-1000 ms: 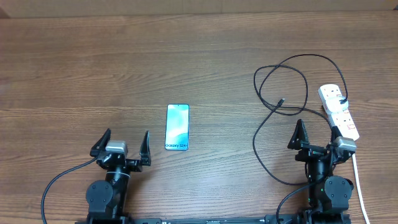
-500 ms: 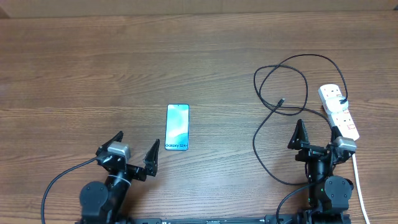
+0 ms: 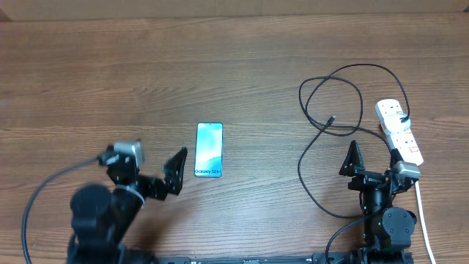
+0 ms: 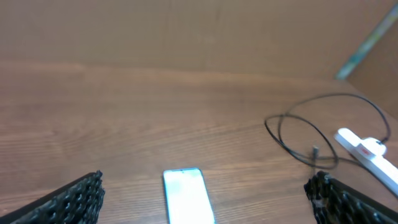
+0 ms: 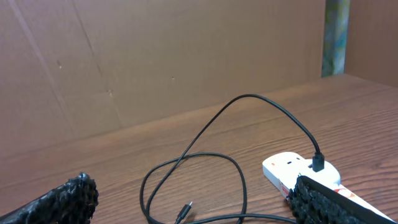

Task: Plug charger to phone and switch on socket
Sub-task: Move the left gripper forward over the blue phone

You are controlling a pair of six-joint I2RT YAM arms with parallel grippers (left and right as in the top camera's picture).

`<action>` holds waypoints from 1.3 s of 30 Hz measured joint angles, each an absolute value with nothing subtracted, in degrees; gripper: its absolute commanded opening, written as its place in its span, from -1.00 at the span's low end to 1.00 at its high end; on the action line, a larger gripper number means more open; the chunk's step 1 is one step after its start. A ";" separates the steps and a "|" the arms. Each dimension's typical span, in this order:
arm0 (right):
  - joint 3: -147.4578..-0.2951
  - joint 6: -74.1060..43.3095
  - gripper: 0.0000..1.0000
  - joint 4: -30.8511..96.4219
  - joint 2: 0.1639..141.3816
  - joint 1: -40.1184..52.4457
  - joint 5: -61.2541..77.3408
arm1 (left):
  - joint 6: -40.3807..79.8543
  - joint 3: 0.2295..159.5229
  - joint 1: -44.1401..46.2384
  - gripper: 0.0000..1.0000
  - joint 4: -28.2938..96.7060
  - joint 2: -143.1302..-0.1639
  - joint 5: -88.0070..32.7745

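Note:
The phone (image 3: 209, 149) lies flat, screen up, mid-table; the left wrist view shows the phone (image 4: 187, 197) just ahead, between my fingers. My left gripper (image 3: 144, 164) hovers open just left of it, angled toward it. The charger (image 3: 331, 94), a thin black cable, lies in loops at the right, with its free plug tip (image 3: 332, 118) resting on the wood. Its other end is plugged into the white socket (image 3: 399, 130). My right gripper (image 3: 374, 158) stands open just in front of the loops, holding nothing. The right wrist view shows the charger (image 5: 205, 158), its plug tip (image 5: 183, 214) and the socket (image 5: 297, 171).
A thick white cord (image 3: 421, 209) runs from the socket toward the front edge beside my right arm. A brown cardboard wall (image 5: 161, 56) stands behind the table. Bare wood (image 3: 110, 81) stretches across the table's left and far side.
My left arm has lifted and swung right, bringing its open gripper closer to the phone. The right arm, charger and socket have not moved.

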State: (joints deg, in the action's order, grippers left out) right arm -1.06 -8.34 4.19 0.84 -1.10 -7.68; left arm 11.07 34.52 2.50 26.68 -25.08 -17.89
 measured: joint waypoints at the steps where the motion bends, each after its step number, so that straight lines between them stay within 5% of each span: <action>1: -1.06 -8.29 1.00 4.19 0.84 -1.13 -7.68 | 11.53 37.12 2.50 0.99 27.92 -28.45 -18.81; 8: -1.06 -8.32 1.00 4.16 0.84 -1.13 -7.68 | 12.12 53.49 5.65 1.00 39.90 -48.42 -19.81; 15: -1.06 -8.32 0.99 4.19 0.84 -1.13 -7.68 | 14.48 70.52 19.27 1.00 55.24 -68.88 -8.91; 21: -1.06 -8.34 1.00 4.14 0.84 -1.13 -7.70 | 14.96 74.46 27.16 0.99 56.18 -82.32 -2.59; 39: -1.06 -8.34 1.00 4.16 0.84 -1.13 -7.68 | 17.41 74.56 27.22 0.99 55.75 -98.39 -1.43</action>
State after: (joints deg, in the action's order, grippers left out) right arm -1.06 -8.34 4.16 0.84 -1.13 -7.68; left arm 17.41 74.56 27.22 55.75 -98.39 -1.43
